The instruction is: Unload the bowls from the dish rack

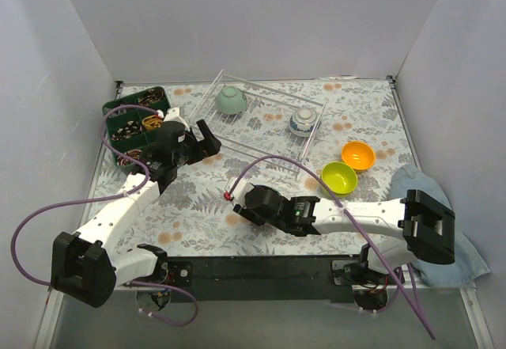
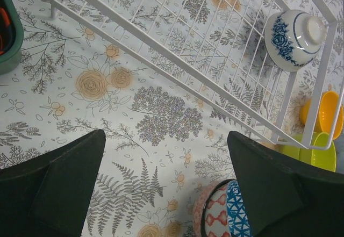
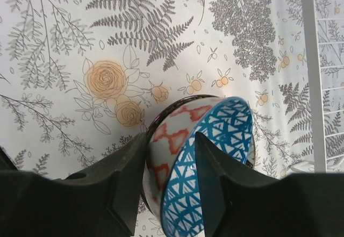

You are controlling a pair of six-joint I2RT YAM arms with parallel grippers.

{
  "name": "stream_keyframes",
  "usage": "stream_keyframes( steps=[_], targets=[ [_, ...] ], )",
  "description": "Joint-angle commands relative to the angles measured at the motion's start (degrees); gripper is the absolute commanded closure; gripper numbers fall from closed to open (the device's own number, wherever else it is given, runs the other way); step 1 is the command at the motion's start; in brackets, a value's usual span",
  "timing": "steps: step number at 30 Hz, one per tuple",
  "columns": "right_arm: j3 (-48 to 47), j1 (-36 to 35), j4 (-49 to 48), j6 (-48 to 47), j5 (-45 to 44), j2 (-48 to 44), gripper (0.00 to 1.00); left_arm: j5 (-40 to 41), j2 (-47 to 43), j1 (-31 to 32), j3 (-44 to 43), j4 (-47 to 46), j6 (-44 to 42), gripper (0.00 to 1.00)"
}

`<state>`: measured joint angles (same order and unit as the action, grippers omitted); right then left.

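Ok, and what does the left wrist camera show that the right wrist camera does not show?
Only left wrist: the open left gripper, the blue-and-white bowl lying in the dish rack, the orange bowl and lime-yellow bowl beyond it, and a corner of the dark green tray. Only right wrist: the right gripper part open around the patterned bowl's wall. Both: that patterned bowl, the floral tablecloth, and some white rack wire.
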<state>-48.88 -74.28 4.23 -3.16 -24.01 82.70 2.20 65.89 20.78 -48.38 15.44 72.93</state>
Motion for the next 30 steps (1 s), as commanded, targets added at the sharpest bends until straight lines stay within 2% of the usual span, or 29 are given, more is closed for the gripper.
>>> stream_keyframes(
  steps=[1, 8, 11, 18, 21, 30],
  targets=[
    [-3.5, -0.3, 0.2, 1.6, -1.0, -4.5, 0.51, -1.1, -0.6, -0.2, 0.7, 0.0, 0.1, 0.02],
    [-2.8, -0.3, 3.0, 4.7, 4.1, -5.6, 0.51, -2.1, 0.4, -0.1, 0.7, 0.1, 0.4, 0.02],
    [-1.7, -0.3, 3.0, 5.9, 4.7, -5.4, 0.56, -2.1, 0.8, -0.1, 0.6, 0.0, 0.5, 0.02],
    [-1.0, -0.3, 3.1, 6.1, 6.9, -3.5, 0.91, -4.0, 1.3, -0.1, 0.7, 0.0, 0.5, 0.02],
    [-0.7, -0.4, 3.0, 5.9, 7.2, -2.5, 0.97, -4.3, 1.1, -0.2, 0.7, 0.0, 0.5, 0.02],
    [-0.8, -0.3, 3.2, 5.8, 9.2, -0.3, 0.99, -4.7, 0.7, -0.2, 1.0, 0.0, 0.4, 0.02]
  ],
)
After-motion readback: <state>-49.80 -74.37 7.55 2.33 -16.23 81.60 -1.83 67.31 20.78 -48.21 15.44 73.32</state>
